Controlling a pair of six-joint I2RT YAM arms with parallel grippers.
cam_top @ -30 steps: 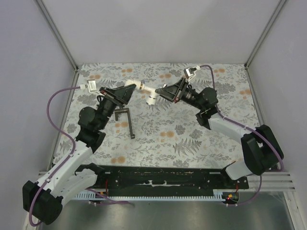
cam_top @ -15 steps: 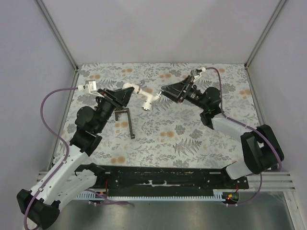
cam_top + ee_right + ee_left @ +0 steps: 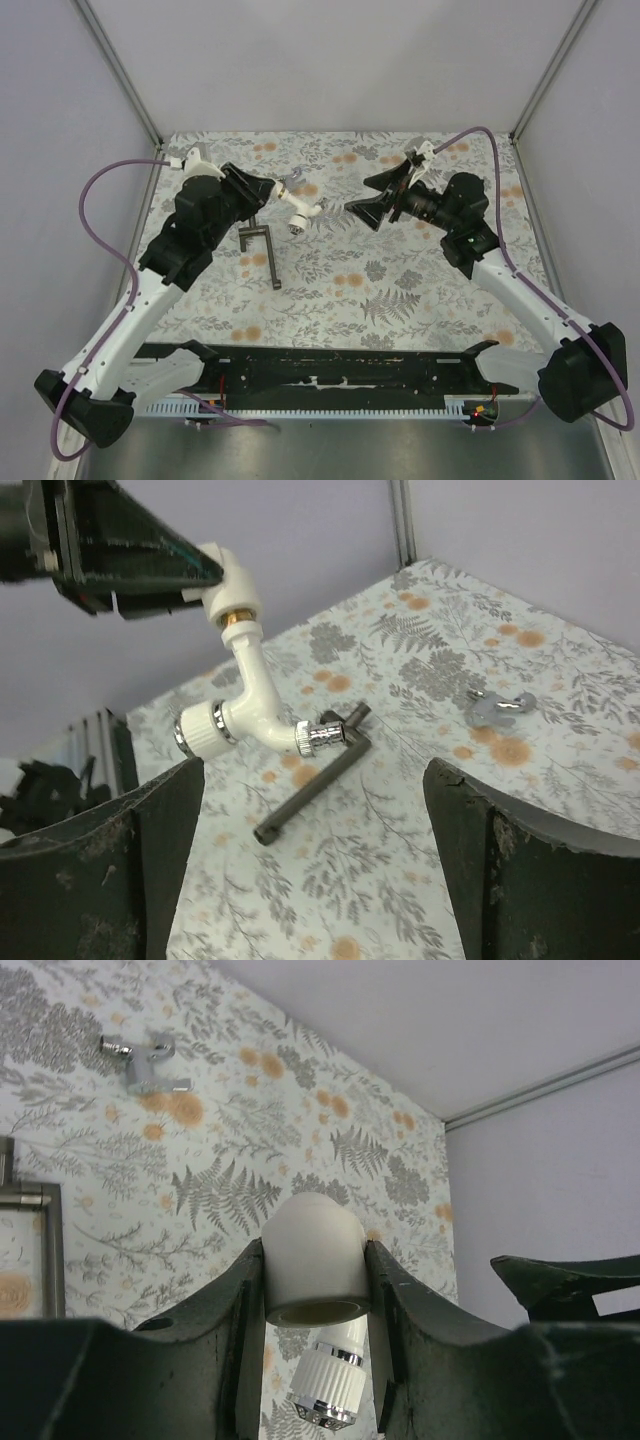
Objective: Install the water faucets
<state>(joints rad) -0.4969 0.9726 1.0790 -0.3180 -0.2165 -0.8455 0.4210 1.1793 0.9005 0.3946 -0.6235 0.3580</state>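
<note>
The water faucet (image 3: 296, 209) is a white bent body with a ribbed knob and silvery ends, screwed on a brass thread into a white elbow. It hangs in the air over the patterned mat. My left gripper (image 3: 268, 187) is shut on the elbow (image 3: 312, 1235), and the faucet's ribbed end (image 3: 331, 1384) points down below the jaws. My right gripper (image 3: 356, 196) stands wide open to the faucet's right, clear of it. In the right wrist view the faucet (image 3: 251, 692) hangs from the left gripper (image 3: 205, 572), ahead of my open right gripper (image 3: 315, 776).
A dark angular metal bracket (image 3: 264, 250) lies on the mat (image 3: 400, 290) under the faucet, seen also in the right wrist view (image 3: 311, 779). A small grey metal piece (image 3: 291, 180) lies farther back (image 3: 148, 1057). Frame posts and grey walls border the mat.
My right gripper has opened, let go of the faucet and drawn back to the right. The left arm has turned the faucet so it hangs lower and a little left.
</note>
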